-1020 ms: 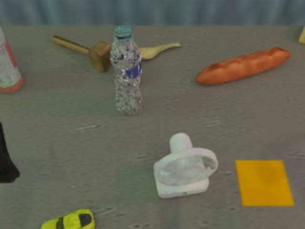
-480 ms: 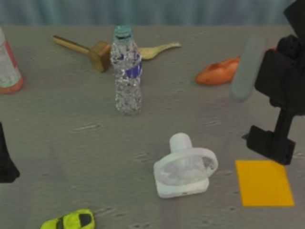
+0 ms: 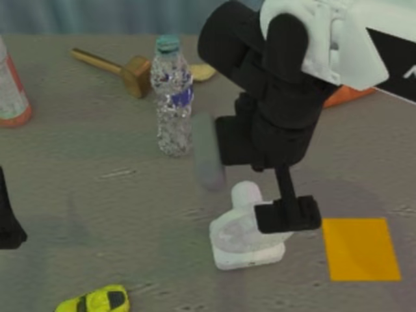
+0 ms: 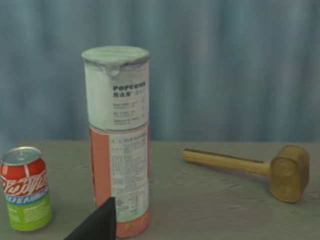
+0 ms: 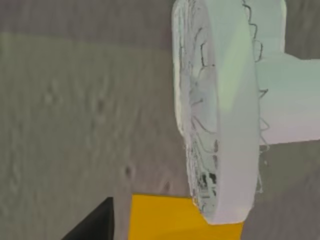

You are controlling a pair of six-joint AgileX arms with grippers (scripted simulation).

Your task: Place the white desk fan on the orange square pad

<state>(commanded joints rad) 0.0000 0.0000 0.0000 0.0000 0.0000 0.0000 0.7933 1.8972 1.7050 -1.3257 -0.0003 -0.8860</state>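
White desk fan [image 3: 244, 244] beside orange square pad [image 3: 361, 249], right claw [image 3: 288, 215] above fan — grip state unclear

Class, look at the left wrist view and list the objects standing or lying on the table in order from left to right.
Soda can → tall popcorn canister → wooden mallet.
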